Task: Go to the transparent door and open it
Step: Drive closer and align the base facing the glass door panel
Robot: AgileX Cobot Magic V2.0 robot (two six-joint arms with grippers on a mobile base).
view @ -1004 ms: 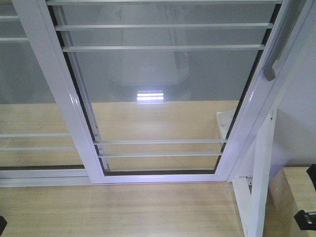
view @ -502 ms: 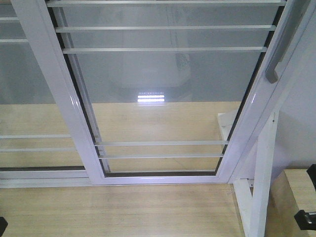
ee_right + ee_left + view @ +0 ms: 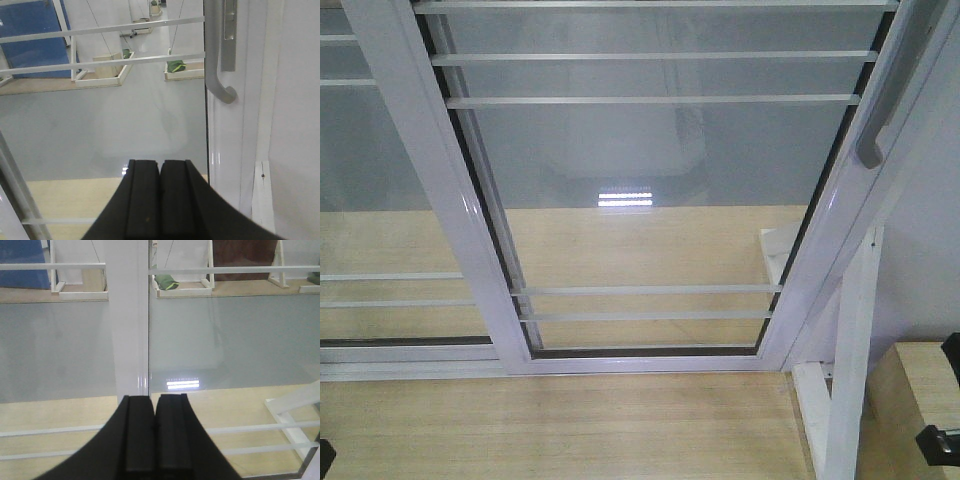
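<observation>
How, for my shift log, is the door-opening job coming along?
Approach looks done: the transparent door fills the front view. In hand: the right gripper, shut and empty, aims near the handle; the left gripper, also shut, faces a white frame post. Left: grasp the handle and slide the door, which seems closed.

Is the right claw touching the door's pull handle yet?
Apart. The right wrist view shows the shut right claw low in frame, with the curved grey pull handle well above it and clear space between.
</observation>
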